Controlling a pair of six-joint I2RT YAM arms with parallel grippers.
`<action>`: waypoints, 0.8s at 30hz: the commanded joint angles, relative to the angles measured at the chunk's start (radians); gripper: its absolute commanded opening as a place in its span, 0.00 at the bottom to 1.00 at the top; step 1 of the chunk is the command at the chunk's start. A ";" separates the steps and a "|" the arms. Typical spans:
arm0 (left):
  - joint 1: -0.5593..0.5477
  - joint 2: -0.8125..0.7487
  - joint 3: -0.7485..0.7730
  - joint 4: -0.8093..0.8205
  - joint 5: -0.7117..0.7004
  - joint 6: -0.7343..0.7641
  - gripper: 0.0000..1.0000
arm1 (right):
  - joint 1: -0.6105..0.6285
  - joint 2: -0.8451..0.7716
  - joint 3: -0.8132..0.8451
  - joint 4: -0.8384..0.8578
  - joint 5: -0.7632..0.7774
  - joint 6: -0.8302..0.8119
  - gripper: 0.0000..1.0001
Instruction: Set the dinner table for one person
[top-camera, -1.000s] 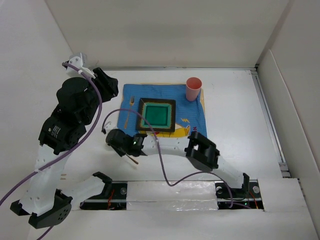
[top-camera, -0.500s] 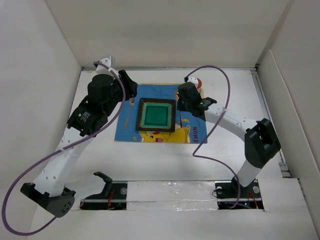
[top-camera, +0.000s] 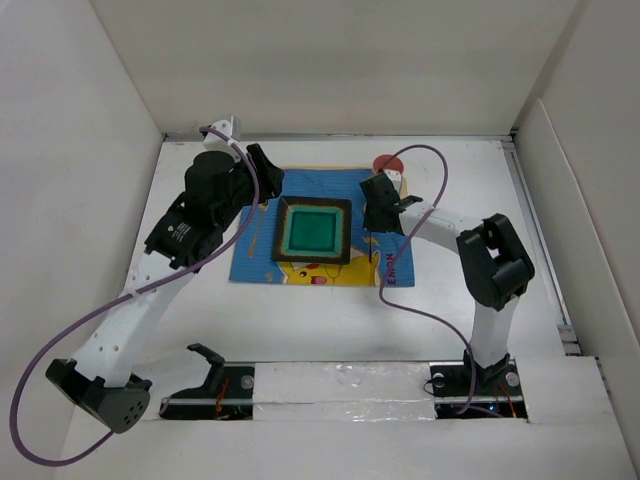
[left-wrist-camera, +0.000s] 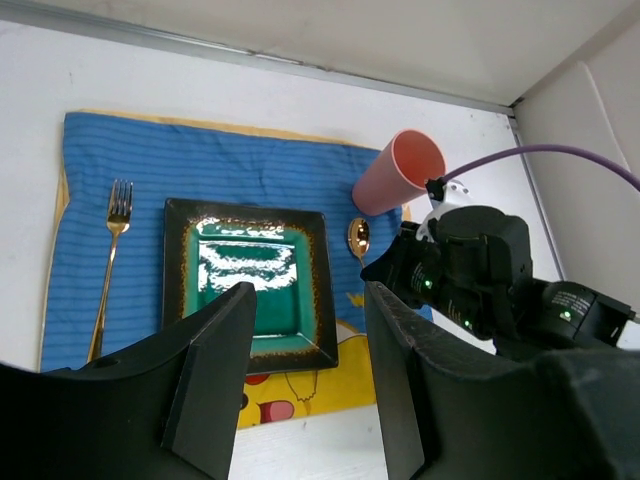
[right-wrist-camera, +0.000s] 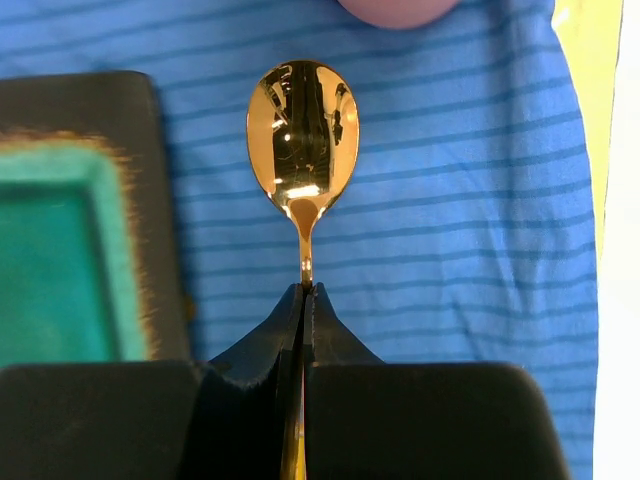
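Observation:
On the white dinner table (top-camera: 450, 300) lies a blue cartoon-print mat (top-camera: 250, 262). A square dark plate with a green centre (top-camera: 314, 231) sits in its middle. A gold fork (left-wrist-camera: 112, 250) lies on the mat left of the plate. At the mat's far right corner stands a pink cup (left-wrist-camera: 400, 172). My right gripper (right-wrist-camera: 305, 290) is shut on the handle of a gold spoon (right-wrist-camera: 303, 130), over the mat just right of the plate, bowl toward the cup. Whether the spoon touches the mat I cannot tell. My left gripper (left-wrist-camera: 310, 300) hangs open and empty above the mat's far left.
White walls close the table in at the back and on both sides. A purple cable (top-camera: 400, 300) trails from the right arm over the table's near right. The right arm's elbow (top-camera: 495, 260) stands right of the mat.
The right arm has swung from the near left of the table across to the right of the plate, carrying the spoon. The left arm has moved right, over the mat's far left corner.

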 joint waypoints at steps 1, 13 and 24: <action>-0.004 -0.006 -0.015 0.056 0.014 0.014 0.45 | -0.010 0.030 0.050 0.030 0.026 0.007 0.00; -0.004 0.011 -0.033 0.059 0.010 0.006 0.45 | 0.018 0.018 0.053 0.021 0.079 -0.013 0.38; -0.004 0.093 0.100 0.045 -0.018 0.000 0.59 | 0.063 -0.325 0.108 -0.235 -0.075 -0.119 1.00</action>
